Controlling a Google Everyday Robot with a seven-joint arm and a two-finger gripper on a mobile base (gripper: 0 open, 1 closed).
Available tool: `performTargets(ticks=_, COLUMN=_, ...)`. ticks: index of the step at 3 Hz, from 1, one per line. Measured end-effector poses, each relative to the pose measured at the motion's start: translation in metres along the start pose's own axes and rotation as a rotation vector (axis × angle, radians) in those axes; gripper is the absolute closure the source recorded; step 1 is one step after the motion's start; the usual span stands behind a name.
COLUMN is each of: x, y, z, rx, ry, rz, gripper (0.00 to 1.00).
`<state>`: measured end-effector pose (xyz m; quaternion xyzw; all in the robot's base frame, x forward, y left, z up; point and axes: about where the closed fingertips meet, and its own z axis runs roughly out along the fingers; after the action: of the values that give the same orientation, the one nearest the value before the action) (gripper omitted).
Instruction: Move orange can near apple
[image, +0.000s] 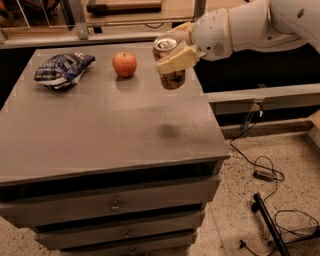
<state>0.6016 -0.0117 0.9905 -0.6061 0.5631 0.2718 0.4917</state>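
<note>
My gripper (173, 51) reaches in from the right and is shut on the orange can (170, 63), holding it upright in the air above the right rear part of the grey cabinet top (100, 130). The can's silver top faces up; one cream finger (175, 59) crosses its front. The red-orange apple (124, 64) stands on the top to the left of the can, a short gap away.
A blue-and-white snack bag (61, 69) lies at the rear left of the top. The cabinet has drawers in front. Cables (260, 170) and a dark bar (267, 225) lie on the floor at right. A shelf rail (260, 95) runs behind at right.
</note>
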Motion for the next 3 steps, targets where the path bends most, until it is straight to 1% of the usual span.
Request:
performTargets(ticks=1, x=0.027, y=-0.047, z=0.012, rx=0.068, ry=0.004, rz=0.045, gripper=1.0)
performTargets(ticks=2, x=0.048, y=-0.082, z=0.026, rx=0.156, ry=-0.036, rz=0.082, gripper=1.0)
performTargets(ticks=3, x=0.063, y=-0.11, z=0.05, rx=0.235, ry=-0.105, rz=0.113, gripper=1.0)
